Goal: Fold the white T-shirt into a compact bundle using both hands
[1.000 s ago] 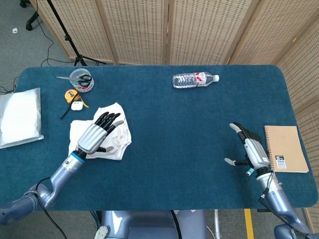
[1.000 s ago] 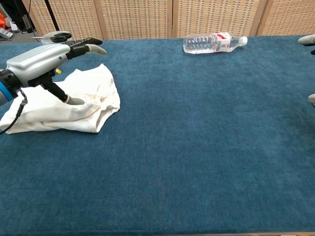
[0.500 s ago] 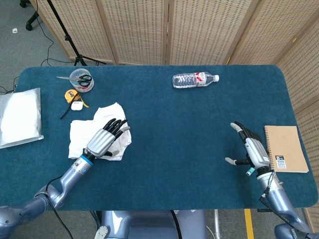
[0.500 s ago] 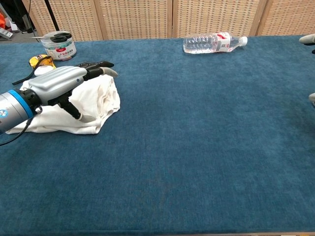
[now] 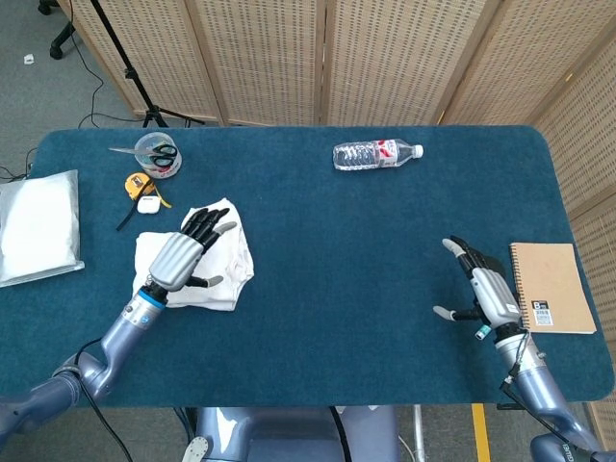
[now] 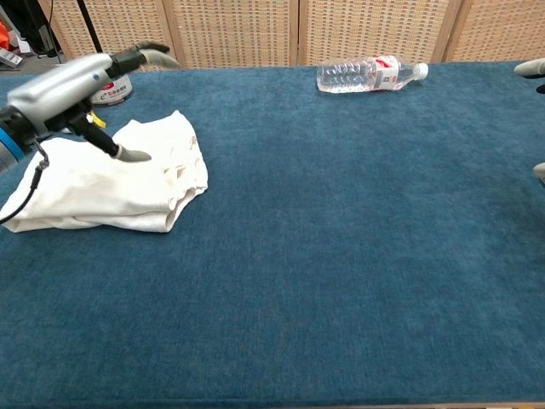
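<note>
A: White T-shirt (image 5: pixel 223 262) is a rumpled, part-folded heap at the table's (image 5: pixel 337 308) left side, just below the tape measure (image 5: pixel 141 182) and the tub of scissors (image 5: pixel 156 154).

B: Left hand (image 5: pixel 179 258)?

A: Above the shirt, fingers extended and apart, thumb tip clear of the cloth. Holding nothing, as far as the chest view shows.

B: Right hand (image 5: pixel 489 292)?

A: Open, empty, far right beside the notebook (image 5: pixel 551 288), well apart from the shirt.

B: Handling?

A: Likely light, limp, prone to bunching and sliding on the blue cloth. I'd pin the middle flat and pinch a loose outer edge, not the thick folds.
</note>
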Motion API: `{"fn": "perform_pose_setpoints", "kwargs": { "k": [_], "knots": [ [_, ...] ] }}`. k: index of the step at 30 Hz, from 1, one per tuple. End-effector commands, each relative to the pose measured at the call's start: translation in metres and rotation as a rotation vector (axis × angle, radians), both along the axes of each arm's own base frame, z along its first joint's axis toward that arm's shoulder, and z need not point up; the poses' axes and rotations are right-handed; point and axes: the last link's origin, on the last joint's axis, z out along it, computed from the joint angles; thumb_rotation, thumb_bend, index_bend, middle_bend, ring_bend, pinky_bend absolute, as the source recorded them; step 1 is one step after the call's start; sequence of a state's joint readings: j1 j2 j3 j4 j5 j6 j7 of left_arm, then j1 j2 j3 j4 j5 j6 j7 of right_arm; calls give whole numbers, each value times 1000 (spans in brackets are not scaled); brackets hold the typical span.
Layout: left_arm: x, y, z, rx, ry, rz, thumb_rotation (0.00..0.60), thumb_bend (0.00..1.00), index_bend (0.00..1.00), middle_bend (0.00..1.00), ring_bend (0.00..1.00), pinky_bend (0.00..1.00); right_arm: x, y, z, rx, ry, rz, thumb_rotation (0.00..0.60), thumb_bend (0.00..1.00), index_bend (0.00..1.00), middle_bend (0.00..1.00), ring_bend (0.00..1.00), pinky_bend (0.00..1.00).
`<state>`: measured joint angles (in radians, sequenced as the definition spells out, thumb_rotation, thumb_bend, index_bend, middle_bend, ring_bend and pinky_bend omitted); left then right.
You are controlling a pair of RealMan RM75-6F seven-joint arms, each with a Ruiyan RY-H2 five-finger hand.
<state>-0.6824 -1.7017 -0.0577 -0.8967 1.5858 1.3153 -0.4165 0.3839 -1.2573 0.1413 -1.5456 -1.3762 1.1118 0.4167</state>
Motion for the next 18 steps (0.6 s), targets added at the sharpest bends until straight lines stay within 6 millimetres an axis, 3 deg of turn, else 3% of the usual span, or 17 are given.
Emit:
{"fn": "perform_pose_setpoints", "kwargs": {
  "k": [1, 7, 8, 9, 14, 18],
  "knots": [
    [-2, 3, 43, 143, -17, 26, 600, 0, 0, 0, 0, 0, 0, 1, 0, 0, -1, 3, 600, 0, 0, 0, 0, 0],
    [-31, -10, 98, 232, -18, 171, 600, 0, 0, 0, 0, 0, 1, 2, 2, -13, 6, 18, 600, 0, 0, 0, 0, 0],
    [-42, -16, 109, 257, -2, 215, 600, 0, 0, 0, 0, 0, 1, 2, 3, -22, 20, 24, 600, 0, 0, 0, 0, 0],
    [-74, -33, 129, 316, 37, 341, 600, 0, 0, 0, 0, 0, -1, 1, 6, -57, 78, 42, 600, 0, 0, 0, 0, 0],
    [-113, -76, 158, 353, 121, 572, 600, 0, 0, 0, 0, 0, -7, 0, 10, -194, 294, 74, 600, 0, 0, 0, 0, 0],
    [-118, -95, 168, 357, 151, 648, 600, 0, 0, 0, 0, 0, -9, -1, 11, -296, 450, 76, 600, 0, 0, 0, 0, 0]
  ]
}}
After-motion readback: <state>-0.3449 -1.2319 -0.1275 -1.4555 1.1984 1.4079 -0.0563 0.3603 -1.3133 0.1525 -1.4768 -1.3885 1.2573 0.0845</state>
